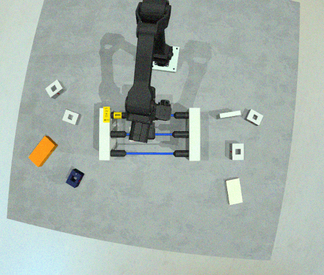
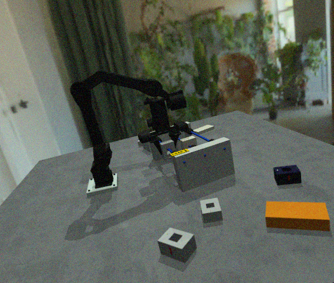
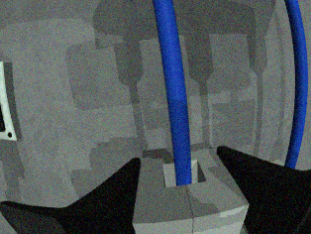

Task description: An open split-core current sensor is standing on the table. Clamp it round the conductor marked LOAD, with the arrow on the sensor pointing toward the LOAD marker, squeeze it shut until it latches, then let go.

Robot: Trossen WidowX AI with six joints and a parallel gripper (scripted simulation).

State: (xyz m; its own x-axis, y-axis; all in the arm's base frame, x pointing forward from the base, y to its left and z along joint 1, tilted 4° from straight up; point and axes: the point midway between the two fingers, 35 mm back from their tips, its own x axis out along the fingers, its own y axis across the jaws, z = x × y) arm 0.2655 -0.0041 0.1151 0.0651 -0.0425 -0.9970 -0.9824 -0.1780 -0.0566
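Note:
The conductor marked LOAD (image 1: 171, 115) (image 3: 173, 74) is the blue one nearest the arm's base. The yellow LOAD marker (image 1: 106, 114) (image 2: 178, 152) is on the left post, with a yellow arrow sleeve (image 1: 117, 115) beside it. The grey-white sensor (image 3: 163, 203) surrounds this conductor, which passes through its square window. Its two halves meet at a thin seam on the face in view. My gripper (image 2: 168, 150) (image 3: 179, 158) is shut on the sensor, one finger at each side. The sensor's arrow and latch are not visible. In the top view, the arm hides the sensor.
Two white posts (image 1: 104, 136) (image 1: 194, 136) carry the conductors; the middle one (image 3: 299, 89) runs close to the right finger. Several white square-holed blocks, a navy block (image 1: 73, 179) (image 2: 287, 175), an orange block (image 1: 43, 151) (image 2: 296, 210) and a cream block (image 1: 234, 191) lie outside the posts.

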